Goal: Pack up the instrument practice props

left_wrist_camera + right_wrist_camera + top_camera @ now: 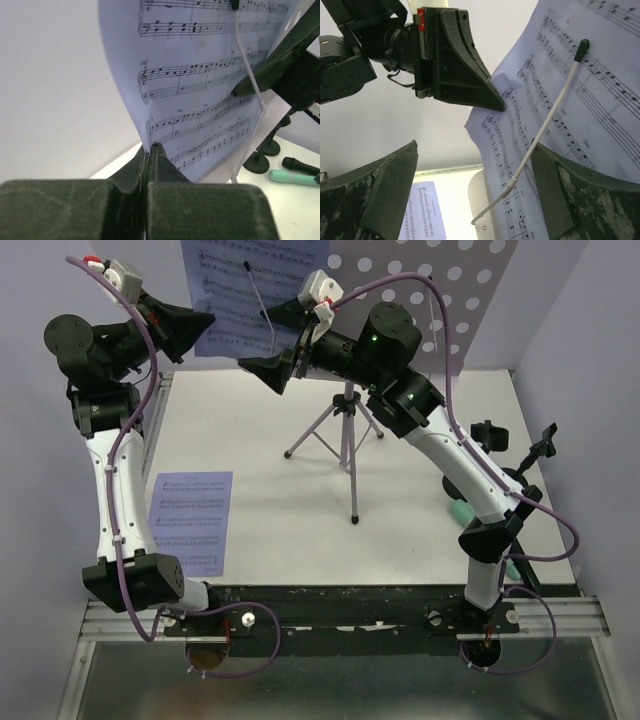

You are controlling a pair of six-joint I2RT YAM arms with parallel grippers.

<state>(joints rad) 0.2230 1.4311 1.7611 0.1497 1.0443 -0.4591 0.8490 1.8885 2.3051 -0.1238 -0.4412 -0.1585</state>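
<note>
Pinching sheet-music page [200,100] at its edge: L gripper [150,150], pressed together. R gripper [475,145] spread, just beside; wire page-holder [547,120] ahead of it. Risk: page tears/creases if pulled while wire pins it.

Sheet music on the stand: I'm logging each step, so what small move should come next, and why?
Probably the left gripper should ease the sheet-music page sideways, out from under the white retaining wire. That gripper is shut on the page's edge, the wire lies across the page, and the right gripper is open, holding nothing.
</note>
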